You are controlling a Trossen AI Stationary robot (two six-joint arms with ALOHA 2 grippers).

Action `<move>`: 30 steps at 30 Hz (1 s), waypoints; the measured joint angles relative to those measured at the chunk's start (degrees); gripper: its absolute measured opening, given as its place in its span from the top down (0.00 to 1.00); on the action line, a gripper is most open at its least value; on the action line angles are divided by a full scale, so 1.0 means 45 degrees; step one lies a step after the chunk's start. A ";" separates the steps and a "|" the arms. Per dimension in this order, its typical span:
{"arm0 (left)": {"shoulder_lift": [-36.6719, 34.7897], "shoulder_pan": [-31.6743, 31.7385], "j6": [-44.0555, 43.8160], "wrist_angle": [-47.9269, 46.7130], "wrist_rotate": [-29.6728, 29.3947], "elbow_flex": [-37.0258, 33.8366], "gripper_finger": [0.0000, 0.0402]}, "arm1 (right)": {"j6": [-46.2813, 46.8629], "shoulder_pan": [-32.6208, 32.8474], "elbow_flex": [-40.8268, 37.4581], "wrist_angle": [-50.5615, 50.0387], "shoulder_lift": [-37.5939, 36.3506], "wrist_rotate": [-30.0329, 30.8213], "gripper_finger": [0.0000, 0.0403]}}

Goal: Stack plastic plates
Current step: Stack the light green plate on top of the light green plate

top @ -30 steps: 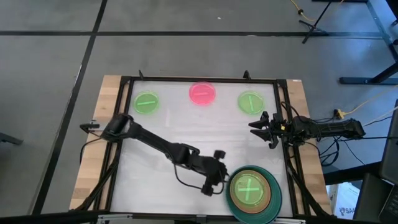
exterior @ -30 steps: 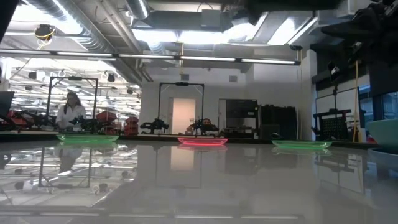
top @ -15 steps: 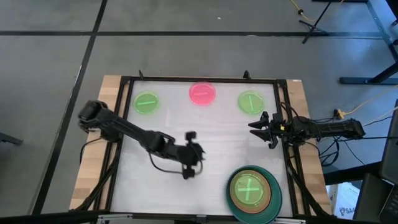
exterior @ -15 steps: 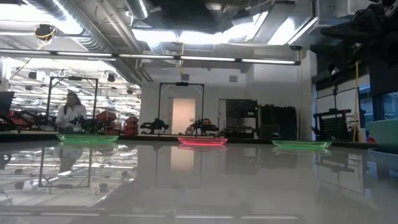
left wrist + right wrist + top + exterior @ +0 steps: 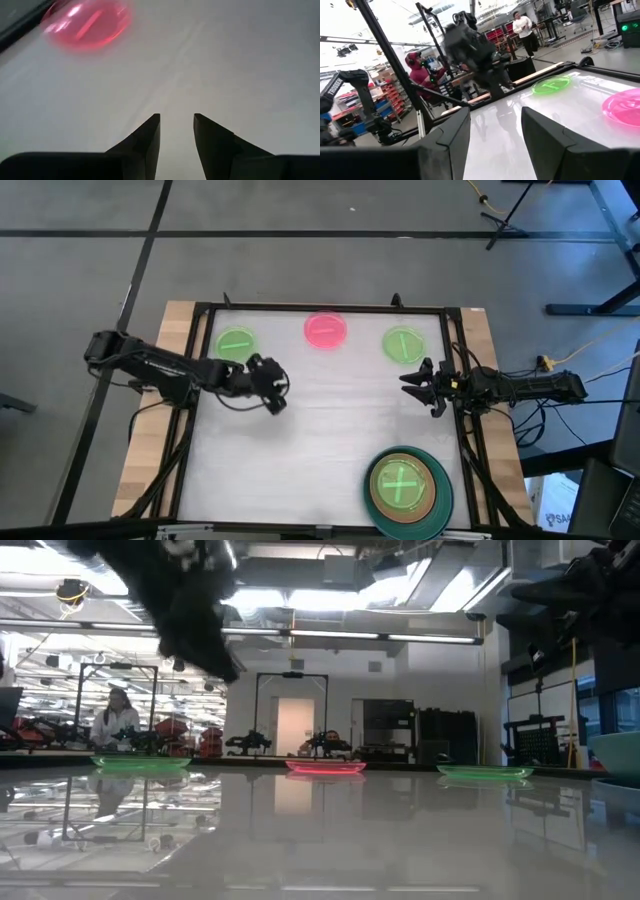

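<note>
Our left gripper [image 5: 275,387] empty, fingers narrowly parted, beside the far-left green plate [image 5: 236,345], our right gripper [image 5: 418,387] open at the table's right edge [image 5: 452,420]

Colour rundown: the desk [image 5: 330,440] has a glossy white top, black frame rails and pale wood side strips. Along the upper edge of the high view sit a bright green plate [image 5: 236,345], a pink plate [image 5: 327,329] and another green plate [image 5: 403,344], each translucent with a lighter bar across it. Lower right, a dark teal plate [image 5: 441,500] holds a brown-orange one [image 5: 375,490] and a green one with a cross mark [image 5: 402,482]. Both arms are black. The floor is grey with dark lines.
</note>
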 joint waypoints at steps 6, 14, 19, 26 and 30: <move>0.0110 0.2072 -0.0383 -0.0534 0.0032 -0.1156 0.72 | 0.0000 0.0002 0.0001 -0.0047 0.0000 -0.0001 0.58; 0.0111 0.3935 0.1018 -0.0552 0.0217 -0.2031 0.72 | -0.0291 0.0002 0.0001 -0.0063 0.0000 0.0000 0.58; 0.0111 0.5096 0.0995 -0.0565 -0.0220 -0.2509 0.72 | -0.0291 0.0002 0.0001 -0.0063 0.0000 0.0000 0.58; 0.0111 0.6729 0.1388 -0.0345 0.0268 -0.2941 0.72 | -0.0329 -0.0003 0.0001 -0.0067 0.0000 0.0001 0.58; 0.0111 0.7248 0.2052 -0.0148 0.0947 -0.3335 0.72 | -0.0498 -0.0003 0.0001 -0.0065 0.0000 0.0143 0.58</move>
